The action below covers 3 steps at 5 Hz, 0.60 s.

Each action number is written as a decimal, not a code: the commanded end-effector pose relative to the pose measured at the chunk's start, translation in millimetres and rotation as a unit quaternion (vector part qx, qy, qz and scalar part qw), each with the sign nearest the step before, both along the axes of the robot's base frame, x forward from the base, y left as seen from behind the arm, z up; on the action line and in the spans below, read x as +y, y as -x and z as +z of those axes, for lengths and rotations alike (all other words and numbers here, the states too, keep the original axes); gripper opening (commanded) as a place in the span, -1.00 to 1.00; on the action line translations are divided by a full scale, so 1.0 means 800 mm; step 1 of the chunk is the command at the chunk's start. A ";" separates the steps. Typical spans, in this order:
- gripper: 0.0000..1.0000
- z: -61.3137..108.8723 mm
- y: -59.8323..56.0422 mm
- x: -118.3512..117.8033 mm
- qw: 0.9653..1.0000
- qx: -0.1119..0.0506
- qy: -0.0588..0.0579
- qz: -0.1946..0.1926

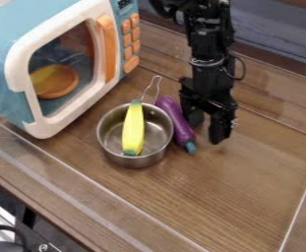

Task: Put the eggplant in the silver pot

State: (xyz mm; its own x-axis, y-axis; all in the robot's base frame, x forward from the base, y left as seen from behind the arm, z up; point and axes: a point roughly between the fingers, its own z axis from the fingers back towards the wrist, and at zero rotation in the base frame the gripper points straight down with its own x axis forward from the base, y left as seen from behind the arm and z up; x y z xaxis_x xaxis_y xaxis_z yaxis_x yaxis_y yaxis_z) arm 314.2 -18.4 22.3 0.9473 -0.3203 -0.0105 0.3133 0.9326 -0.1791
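Note:
The purple eggplant (pixel 178 122) lies on the wooden table, right against the right side of the silver pot (pixel 132 136). A yellow-green banana-like toy (pixel 133 128) lies inside the pot. My black gripper (pixel 208 124) points straight down just right of the eggplant, fingers spread open, its left finger close to or touching the eggplant. Nothing is held between the fingers.
A blue and white toy microwave (pixel 57 59) with an orange dish (pixel 53 81) inside stands at the left. A clear plastic wall (pixel 63 187) runs along the table's front and left edges.

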 end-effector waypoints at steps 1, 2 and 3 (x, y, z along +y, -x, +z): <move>1.00 0.036 -0.015 0.005 0.999 -0.039 -0.002 -0.010; 1.00 0.044 -0.020 0.004 0.999 -0.041 -0.004 -0.025; 1.00 0.039 -0.020 -0.007 0.999 -0.043 -0.007 0.009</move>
